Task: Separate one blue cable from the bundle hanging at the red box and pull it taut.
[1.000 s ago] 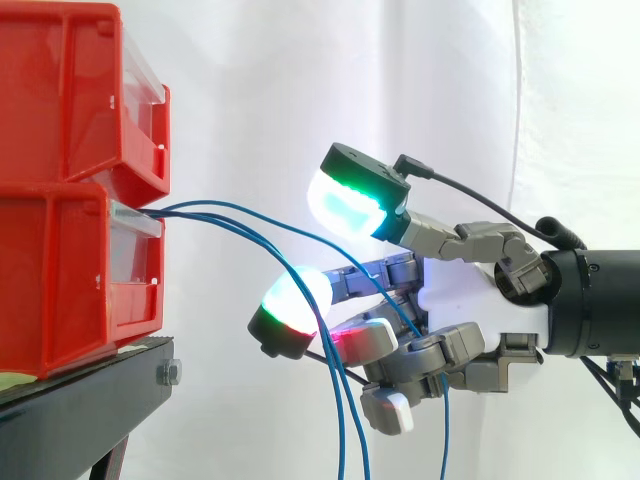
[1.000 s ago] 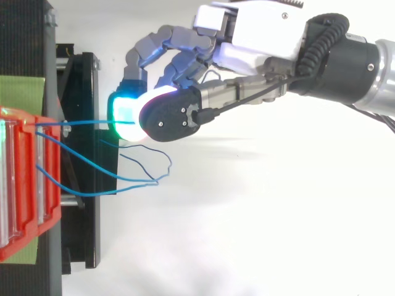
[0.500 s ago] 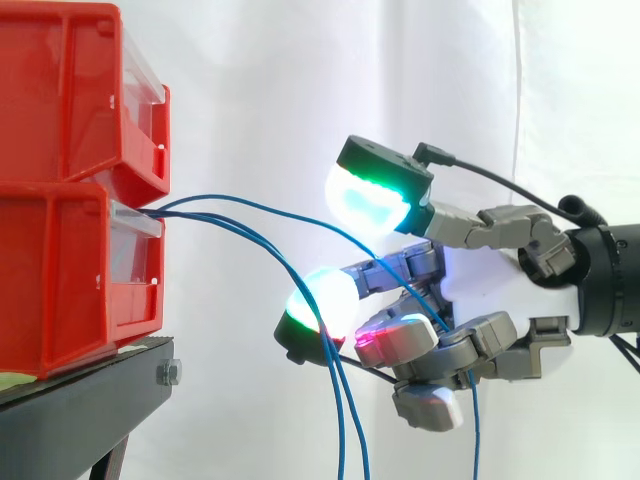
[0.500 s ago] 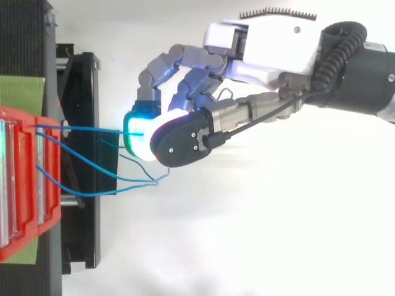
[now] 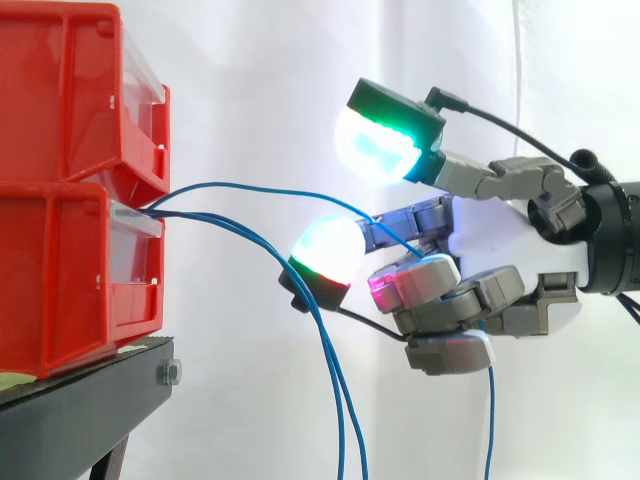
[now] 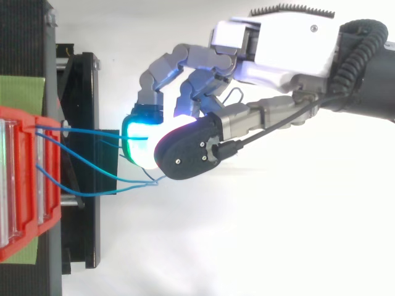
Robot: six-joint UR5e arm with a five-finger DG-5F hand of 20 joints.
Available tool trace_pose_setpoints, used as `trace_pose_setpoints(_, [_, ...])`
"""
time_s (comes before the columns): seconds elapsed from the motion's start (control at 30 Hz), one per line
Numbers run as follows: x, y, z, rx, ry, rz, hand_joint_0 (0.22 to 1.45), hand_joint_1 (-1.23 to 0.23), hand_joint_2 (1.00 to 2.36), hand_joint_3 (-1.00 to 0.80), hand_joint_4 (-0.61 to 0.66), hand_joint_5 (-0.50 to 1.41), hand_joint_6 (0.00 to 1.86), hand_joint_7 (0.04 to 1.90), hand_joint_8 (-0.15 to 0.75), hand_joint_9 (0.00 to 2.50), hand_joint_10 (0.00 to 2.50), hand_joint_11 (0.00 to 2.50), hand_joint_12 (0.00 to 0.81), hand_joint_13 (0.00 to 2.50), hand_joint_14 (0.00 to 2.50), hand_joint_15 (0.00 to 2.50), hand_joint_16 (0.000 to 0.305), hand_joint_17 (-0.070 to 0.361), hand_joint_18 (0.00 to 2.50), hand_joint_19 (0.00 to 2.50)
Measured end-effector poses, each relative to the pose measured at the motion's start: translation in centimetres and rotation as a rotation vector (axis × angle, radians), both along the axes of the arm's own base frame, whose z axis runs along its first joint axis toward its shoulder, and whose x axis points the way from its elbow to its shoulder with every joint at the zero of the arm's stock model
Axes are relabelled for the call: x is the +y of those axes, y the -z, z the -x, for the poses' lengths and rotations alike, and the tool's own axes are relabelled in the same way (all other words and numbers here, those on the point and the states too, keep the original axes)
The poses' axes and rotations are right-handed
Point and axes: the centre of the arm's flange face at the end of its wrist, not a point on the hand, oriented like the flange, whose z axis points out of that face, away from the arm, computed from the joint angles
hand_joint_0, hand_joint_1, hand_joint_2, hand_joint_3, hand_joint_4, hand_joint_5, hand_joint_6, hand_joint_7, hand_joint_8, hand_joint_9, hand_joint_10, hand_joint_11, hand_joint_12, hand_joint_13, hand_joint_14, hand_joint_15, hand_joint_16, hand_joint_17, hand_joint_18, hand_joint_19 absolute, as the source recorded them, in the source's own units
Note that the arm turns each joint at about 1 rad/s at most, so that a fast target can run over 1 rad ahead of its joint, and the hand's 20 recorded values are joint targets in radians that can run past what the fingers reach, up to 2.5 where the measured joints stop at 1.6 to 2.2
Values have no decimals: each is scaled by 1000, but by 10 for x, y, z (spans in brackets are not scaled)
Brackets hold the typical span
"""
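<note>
Hand [image 5: 500, 245] curled round thin blue cable [image 5: 250, 184], smooth arch.

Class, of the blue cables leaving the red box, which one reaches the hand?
The topmost cable, arching across into the hand; the other two cables droop and hang down before reaching it.

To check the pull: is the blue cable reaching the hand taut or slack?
Slack. The blue cable bows upward in a curve between the red box and the hand, not straight.
</note>
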Motion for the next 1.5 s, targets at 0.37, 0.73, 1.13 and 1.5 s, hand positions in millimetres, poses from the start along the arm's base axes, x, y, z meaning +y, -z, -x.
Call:
trace_pose_setpoints(0.37, [1,-5,1,-6,13,-5,625,-634,1022,-156,143,-222,931,925,329,694,1085,1183,345,771,2500,1120,41,91,1185,1488])
trace_pose_setpoints(0.73, [1,-6,1,-7,13,-6,686,-757,1017,-250,103,-226,956,899,320,644,1214,1158,345,727,2485,1167,41,91,1136,1466])
trace_pose_setpoints(1.13, [-6,-5,1,-11,75,-12,546,-477,1000,-500,159,-213,940,904,352,706,1284,1106,360,752,2500,1080,42,95,1153,1486])
trace_pose_setpoints(1.5, [-15,-5,3,-20,148,-83,621,-626,1017,-253,148,-210,946,956,331,715,1252,1165,347,766,2477,1141,40,91,1145,1491])
